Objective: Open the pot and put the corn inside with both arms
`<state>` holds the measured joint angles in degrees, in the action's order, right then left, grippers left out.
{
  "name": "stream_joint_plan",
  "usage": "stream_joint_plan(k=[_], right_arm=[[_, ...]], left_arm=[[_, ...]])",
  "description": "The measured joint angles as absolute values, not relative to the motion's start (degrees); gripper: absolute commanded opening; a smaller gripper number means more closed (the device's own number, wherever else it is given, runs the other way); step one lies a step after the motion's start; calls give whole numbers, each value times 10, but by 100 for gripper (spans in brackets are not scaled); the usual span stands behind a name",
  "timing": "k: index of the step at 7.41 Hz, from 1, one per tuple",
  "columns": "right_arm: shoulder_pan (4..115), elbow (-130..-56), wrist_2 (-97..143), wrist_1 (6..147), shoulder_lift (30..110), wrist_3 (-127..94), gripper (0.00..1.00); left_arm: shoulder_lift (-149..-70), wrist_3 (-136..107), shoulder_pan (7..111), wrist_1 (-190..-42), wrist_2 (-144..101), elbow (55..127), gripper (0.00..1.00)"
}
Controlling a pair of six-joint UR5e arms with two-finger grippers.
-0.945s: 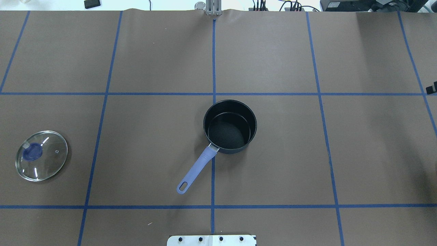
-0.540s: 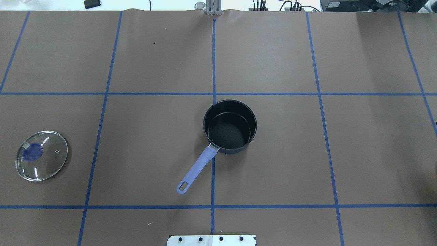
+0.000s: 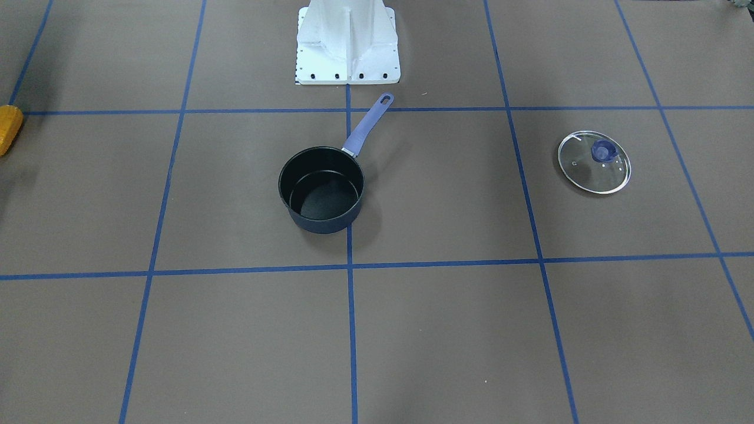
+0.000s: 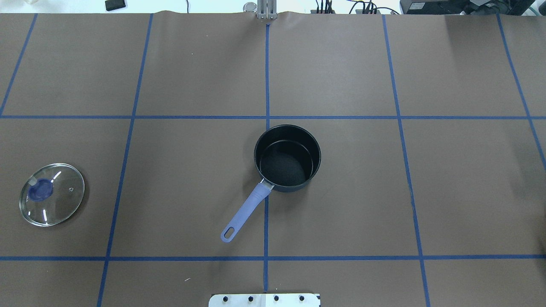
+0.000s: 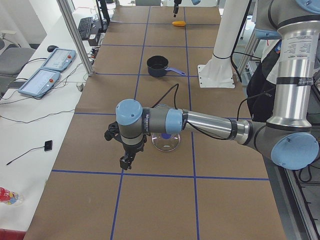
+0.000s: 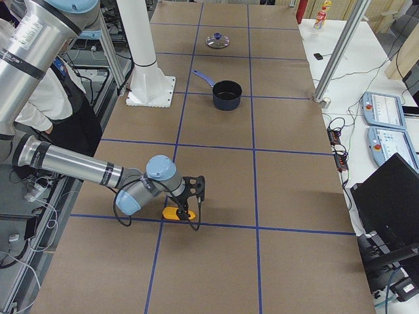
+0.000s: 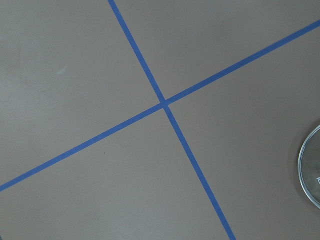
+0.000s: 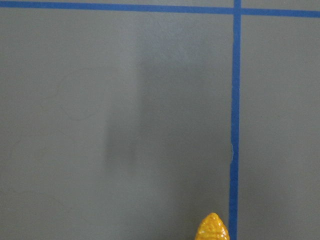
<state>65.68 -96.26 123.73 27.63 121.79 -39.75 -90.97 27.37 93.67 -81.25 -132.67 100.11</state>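
Right pincer point(image 6: 193, 196) low near corn point(image 6: 172, 213), left pincer point(image 5: 124, 161) pointing down beside lid point(image 5: 167, 145)

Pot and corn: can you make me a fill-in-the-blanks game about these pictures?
The pot has nothing inside, so it is ___.
The glass lid lies on the robot's ___ side, apart from the pot.
The corn lies close to the gripper of the robot's ___ arm.
Missing words: empty, left, right.
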Motion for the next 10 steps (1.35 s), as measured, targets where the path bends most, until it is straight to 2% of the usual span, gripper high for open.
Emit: stream_joint_plan(k=[2, 4, 7, 8, 9, 10], right_arm=[[643, -911, 1217, 209, 1223, -417, 96], [621, -902, 1189, 200, 1221, -442, 96], [522, -902, 1108, 200, 1206, -533, 94], [498, -903, 1094, 199, 1203, -545, 84], [480, -903, 1088, 198, 1203, -549, 58], [467, -904, 1085, 197, 1205, -548, 28]], left_arm=[[-913, 273, 937, -815, -1328, 1003, 98], [-912, 273, 938, -823, -1328, 1005, 98], [-911, 273, 937, -833, -1328, 1004, 98], [-911, 273, 937, -834, -1328, 1004, 98], [-911, 273, 937, -834, -1328, 1004, 98], [-910, 273, 937, -834, -1328, 1004, 98]])
